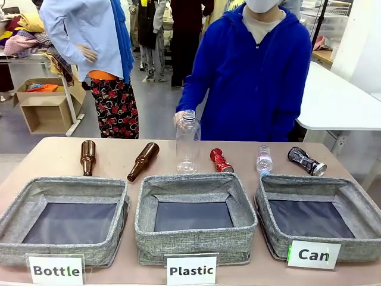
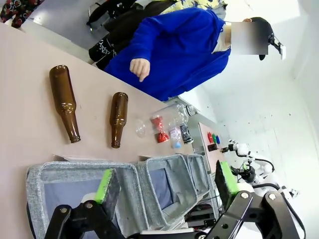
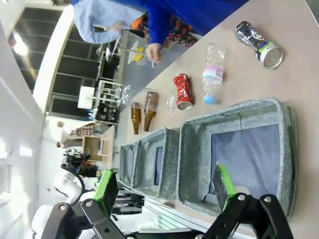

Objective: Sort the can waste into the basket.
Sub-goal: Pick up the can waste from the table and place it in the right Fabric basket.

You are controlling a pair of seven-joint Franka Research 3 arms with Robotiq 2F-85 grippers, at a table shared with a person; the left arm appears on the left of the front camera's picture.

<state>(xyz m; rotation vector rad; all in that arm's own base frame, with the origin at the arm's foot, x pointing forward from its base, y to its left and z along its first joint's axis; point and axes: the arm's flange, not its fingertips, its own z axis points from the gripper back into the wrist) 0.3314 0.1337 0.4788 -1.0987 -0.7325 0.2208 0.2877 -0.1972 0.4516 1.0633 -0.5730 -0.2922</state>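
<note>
Cans not yet picked up: left gripper (image 2: 164,177) and right gripper (image 3: 165,179) both gape wide, empty.
Black can (image 1: 306,161) lies just beyond the basket (image 1: 269,233), red can (image 1: 221,160) farther left. Likely light, dented and slick, so pinch across the crumpled waist.

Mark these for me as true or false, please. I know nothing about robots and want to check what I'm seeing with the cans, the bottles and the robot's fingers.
1. The red can lies inside the Can basket. False: it lies on the table behind the baskets, and that basket holds nothing.
2. Both brown glass bottles lie on their sides. True.
3. The tall clear bottle stands upright. True.
4. The black can stands upright. False: it lies on its side behind the Can basket.
5. The right arm's fingers are shut on a can. False: they are spread open, holding nothing.
</note>
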